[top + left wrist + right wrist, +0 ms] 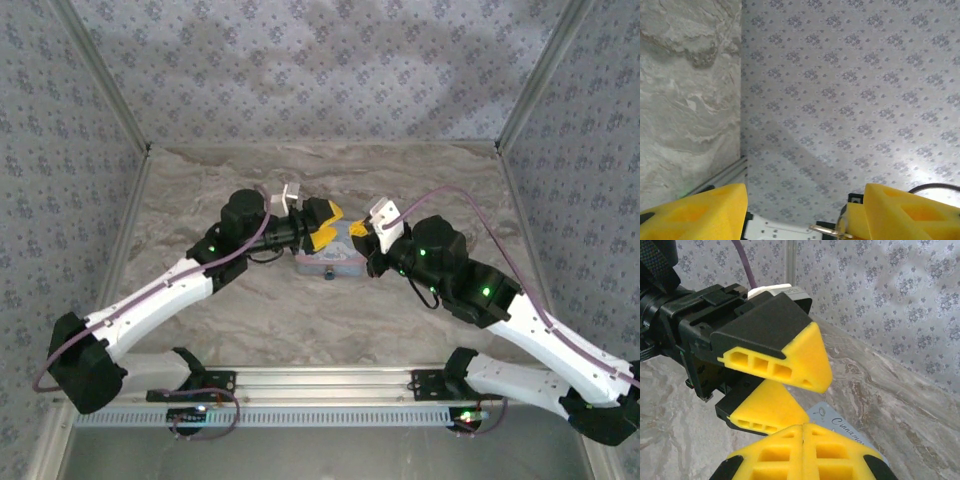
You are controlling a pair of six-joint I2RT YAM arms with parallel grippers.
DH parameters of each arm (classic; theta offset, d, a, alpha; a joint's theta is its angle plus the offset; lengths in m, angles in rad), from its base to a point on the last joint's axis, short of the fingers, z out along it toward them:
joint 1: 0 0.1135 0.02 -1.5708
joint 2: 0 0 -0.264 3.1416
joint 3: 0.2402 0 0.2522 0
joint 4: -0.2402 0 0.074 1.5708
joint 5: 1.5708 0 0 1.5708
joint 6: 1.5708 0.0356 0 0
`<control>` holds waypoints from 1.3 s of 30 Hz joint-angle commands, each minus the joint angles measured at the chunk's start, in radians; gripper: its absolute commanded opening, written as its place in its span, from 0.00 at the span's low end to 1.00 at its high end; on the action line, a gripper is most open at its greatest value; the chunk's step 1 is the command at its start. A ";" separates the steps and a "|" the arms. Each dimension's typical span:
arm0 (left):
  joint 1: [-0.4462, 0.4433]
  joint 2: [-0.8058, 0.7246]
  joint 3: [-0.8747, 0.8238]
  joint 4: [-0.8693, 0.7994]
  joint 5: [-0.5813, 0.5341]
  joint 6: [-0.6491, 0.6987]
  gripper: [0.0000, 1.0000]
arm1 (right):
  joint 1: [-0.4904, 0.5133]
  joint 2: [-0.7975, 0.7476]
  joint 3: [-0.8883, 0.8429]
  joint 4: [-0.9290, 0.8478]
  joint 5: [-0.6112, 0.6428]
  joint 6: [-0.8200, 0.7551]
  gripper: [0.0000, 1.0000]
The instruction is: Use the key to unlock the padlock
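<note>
Marble tabletop (300,320) holds a tin (328,264), seemingly under left gripper (325,225) (jaws apart).

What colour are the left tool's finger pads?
Yellow pads, best seen in the right wrist view.

Soft, even light; glare on the wall (932,172); edges perhaps blurred.

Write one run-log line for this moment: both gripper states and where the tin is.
left gripper: open | right gripper: shut, facing left gripper | tin: on table, by both grippers
</note>
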 commanded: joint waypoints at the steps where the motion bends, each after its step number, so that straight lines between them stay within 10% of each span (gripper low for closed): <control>1: -0.013 0.020 0.051 0.065 0.039 -0.085 0.61 | 0.015 -0.007 -0.001 0.041 0.046 -0.053 0.00; 34: -0.036 0.080 0.121 0.051 0.081 -0.096 0.00 | 0.115 -0.027 -0.068 0.096 0.227 -0.227 0.00; 39: 0.002 0.026 0.148 -0.175 0.009 0.085 0.00 | 0.100 -0.055 -0.059 0.010 0.211 -0.108 0.47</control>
